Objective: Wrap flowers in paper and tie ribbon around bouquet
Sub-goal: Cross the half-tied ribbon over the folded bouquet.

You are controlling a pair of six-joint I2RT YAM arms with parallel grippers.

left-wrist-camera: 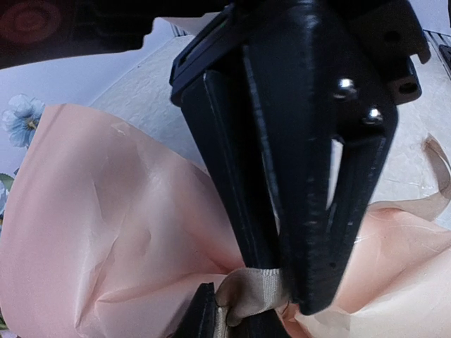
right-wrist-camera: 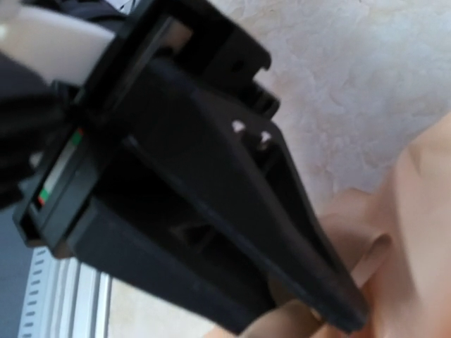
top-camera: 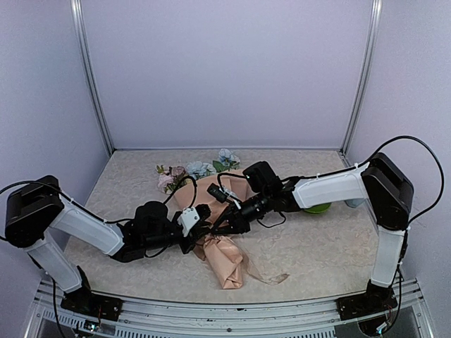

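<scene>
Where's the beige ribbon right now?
In the left wrist view, bottom centre: the narrow beige fabric ribbon is pinched in the left claw, against the peach-pink paper bouquet.

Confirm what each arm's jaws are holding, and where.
Left jaws pinch the ribbon where it cinches the waist of the bouquet. Right jaws: cannot tell.

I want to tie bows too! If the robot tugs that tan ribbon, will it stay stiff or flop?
Probably floppy: the ribbon bunches into soft folds where the left hand pinches it. Likely light too: its loose end curls.
</scene>
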